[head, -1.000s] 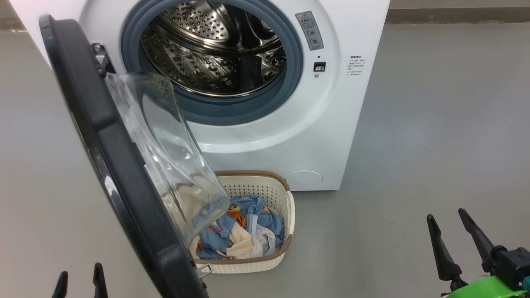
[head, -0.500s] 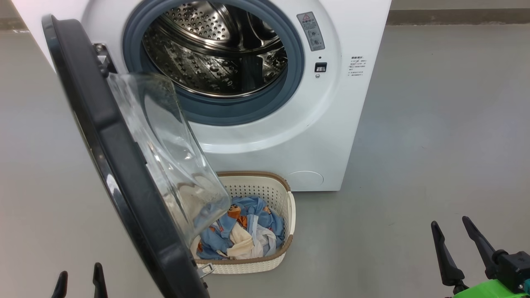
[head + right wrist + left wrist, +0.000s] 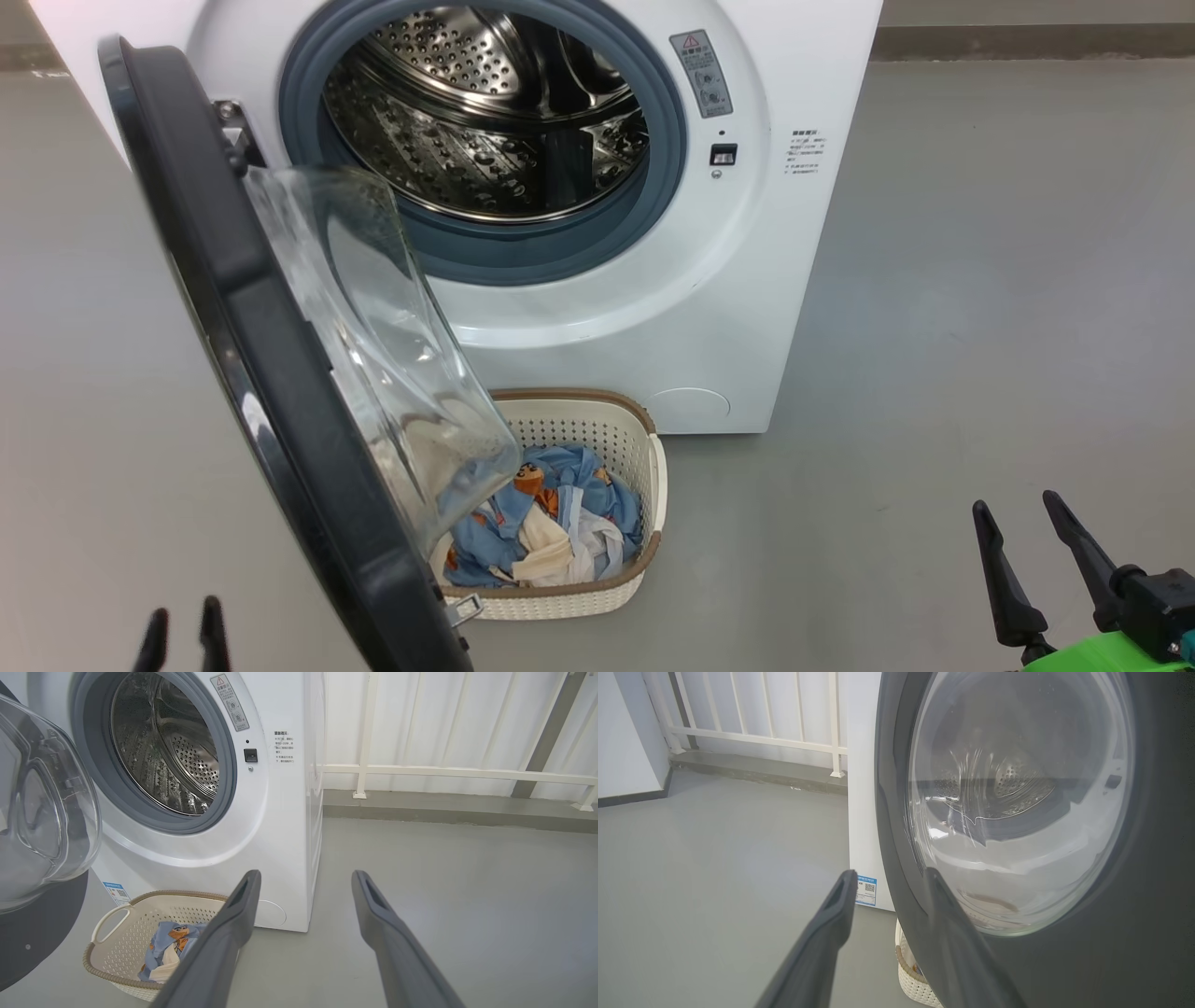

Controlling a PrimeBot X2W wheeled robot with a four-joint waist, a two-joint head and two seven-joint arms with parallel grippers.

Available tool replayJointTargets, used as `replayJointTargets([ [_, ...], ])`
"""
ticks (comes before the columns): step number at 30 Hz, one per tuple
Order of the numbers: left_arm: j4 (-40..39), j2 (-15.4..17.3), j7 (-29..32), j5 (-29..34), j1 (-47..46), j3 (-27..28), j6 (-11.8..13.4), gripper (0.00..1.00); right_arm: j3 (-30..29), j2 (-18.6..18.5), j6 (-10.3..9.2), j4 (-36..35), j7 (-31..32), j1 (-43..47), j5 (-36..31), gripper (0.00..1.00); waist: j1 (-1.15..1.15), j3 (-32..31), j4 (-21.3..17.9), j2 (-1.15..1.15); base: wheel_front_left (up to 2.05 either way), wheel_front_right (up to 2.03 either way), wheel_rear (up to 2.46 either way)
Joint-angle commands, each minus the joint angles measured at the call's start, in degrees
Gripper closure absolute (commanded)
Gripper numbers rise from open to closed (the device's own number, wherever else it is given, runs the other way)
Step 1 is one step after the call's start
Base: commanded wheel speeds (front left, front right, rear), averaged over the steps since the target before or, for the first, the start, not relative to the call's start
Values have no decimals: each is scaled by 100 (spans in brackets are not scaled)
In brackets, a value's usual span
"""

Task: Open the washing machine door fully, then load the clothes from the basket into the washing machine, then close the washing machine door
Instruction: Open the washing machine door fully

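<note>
Washing machine door (image 3: 271, 373) hangs open at the left of the washing machine (image 3: 653, 308), its clear bowl over the basket (image 3: 597, 425) of clothes (image 3: 551, 523). Since a moment ago the left hand (image 3: 186, 609) has narrowed slightly, its fingers apart and empty. The right hand (image 3: 1015, 501) gapes wide. A grey warning sticker (image 3: 700, 73) bears a red triangle, and its print is unreadable.

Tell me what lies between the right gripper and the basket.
Bare grey floor, from the right gripper to the basket, in the head view.
</note>
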Motion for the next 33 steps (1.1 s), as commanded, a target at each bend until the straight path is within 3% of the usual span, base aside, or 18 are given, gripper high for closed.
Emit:
replayJointTargets([
  [1, -80, 68, -37, -44, -79, 168, -30, 100, 134, -85, 9, -108, -68, -40, 22, 0, 0, 0, 4, 0, 0, 0, 0],
  [11, 14, 68, -37, -145, -112, 227, -19, 100, 106, -74, 9, -153, -68, -39, -5, 0, 0, 2, 22, 0, 0, 0, 0],
  [21, -345, 68, -37, -301, -259, 648, 258, 100, 57, -87, 9, -176, -68, -21, 6, 0, 0, 2, 79, 0, 0, 0, 0],
  [27, -1143, 68, -37, -354, -490, 769, 323, 100, -16, -73, 9, -211, -68, -4, -6, 0, 0, 2, 146, 0, 0, 0, 0],
  [33, -2422, 68, -37, -259, -814, 534, 284, 100, -69, -49, 9, -220, -68, 34, -20, 0, 0, -14, 231, 0, 0, 0, 0],
])
